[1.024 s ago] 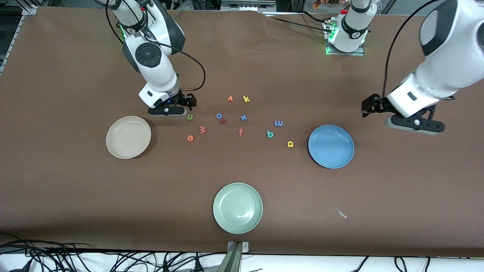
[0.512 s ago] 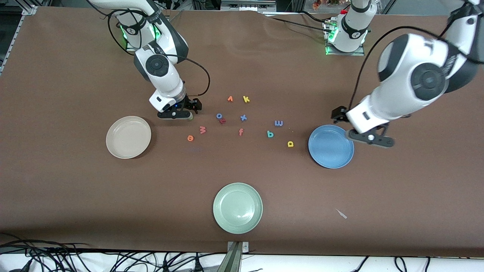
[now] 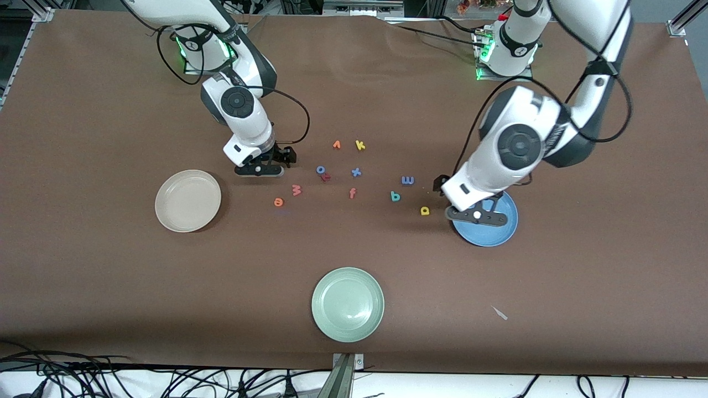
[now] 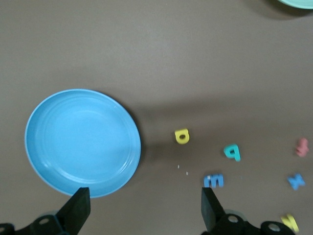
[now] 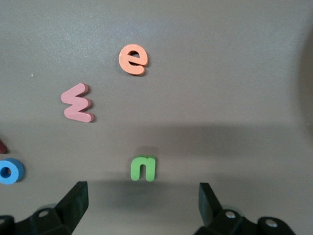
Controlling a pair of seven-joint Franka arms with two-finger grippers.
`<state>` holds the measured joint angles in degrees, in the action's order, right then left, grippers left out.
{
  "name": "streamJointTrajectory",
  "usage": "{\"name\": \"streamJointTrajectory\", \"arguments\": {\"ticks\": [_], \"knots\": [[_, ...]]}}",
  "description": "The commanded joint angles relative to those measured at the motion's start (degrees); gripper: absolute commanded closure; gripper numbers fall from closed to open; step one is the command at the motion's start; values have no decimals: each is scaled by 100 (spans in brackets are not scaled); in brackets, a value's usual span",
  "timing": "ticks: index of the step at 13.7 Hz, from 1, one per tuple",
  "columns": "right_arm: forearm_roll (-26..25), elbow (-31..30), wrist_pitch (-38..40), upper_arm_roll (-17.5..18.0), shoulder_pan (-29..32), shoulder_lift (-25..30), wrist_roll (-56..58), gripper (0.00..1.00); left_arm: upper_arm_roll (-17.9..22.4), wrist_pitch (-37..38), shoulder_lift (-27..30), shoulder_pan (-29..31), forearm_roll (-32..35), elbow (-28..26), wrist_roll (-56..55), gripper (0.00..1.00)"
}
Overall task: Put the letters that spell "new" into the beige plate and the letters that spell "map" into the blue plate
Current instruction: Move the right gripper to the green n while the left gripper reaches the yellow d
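Observation:
In the right wrist view the green n (image 5: 143, 168) lies just ahead of my open right gripper (image 5: 142, 200), with the pink-red w (image 5: 78, 102) and orange e (image 5: 133, 59) farther out. That gripper (image 3: 259, 168) hangs low beside the beige plate (image 3: 188, 200) and hides the n in the front view; the w (image 3: 296, 190) and e (image 3: 278, 202) show. My left gripper (image 3: 475, 215) is open over the blue plate (image 3: 489, 235), at its rim toward the letters. The yellow a (image 4: 182, 136), teal p (image 4: 232, 152) and blue m (image 4: 213, 180) lie beside the blue plate (image 4: 82, 142).
Stray letters sit mid-table: blue o (image 3: 321, 169), red r (image 3: 326, 177), blue x (image 3: 356, 172), orange-red f (image 3: 352, 193), yellow k (image 3: 360, 145). A pale green plate (image 3: 347, 304) stands nearest the front camera. A small scrap (image 3: 499, 313) lies nearer the camera than the blue plate.
My left arm has swung in from its end of the table to the blue plate's rim. My right gripper has edged toward the green n and now covers it in the front view.

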<state>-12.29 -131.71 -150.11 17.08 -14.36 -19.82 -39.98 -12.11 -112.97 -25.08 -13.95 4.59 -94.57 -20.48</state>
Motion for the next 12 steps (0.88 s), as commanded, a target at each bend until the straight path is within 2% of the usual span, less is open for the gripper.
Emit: {"name": "streamJointTrajectory", "arguments": {"ticks": [1,2,5,10,12], "knots": [[-125,-144,-290,-12,-14,-83,-160,0,25,-443,-452,-204,341,97,-509,0],[-125,-153,-317,-12,-14,-92,-160,0,25,-671,-593,-239,332,97,-509,1],[-125,-179,-317,-12,-14,-127,-160,1,34,-1182,-971,-283,341,62,-509,11],[-125,-232,-509,-21,-14,-267,-160,4,34,-1473,-1428,-371,350,-17,-501,21],[-125,-223,-563,-29,-14,-320,-160,4,34,-1508,-1464,-380,804,-9,-501,25]]}}
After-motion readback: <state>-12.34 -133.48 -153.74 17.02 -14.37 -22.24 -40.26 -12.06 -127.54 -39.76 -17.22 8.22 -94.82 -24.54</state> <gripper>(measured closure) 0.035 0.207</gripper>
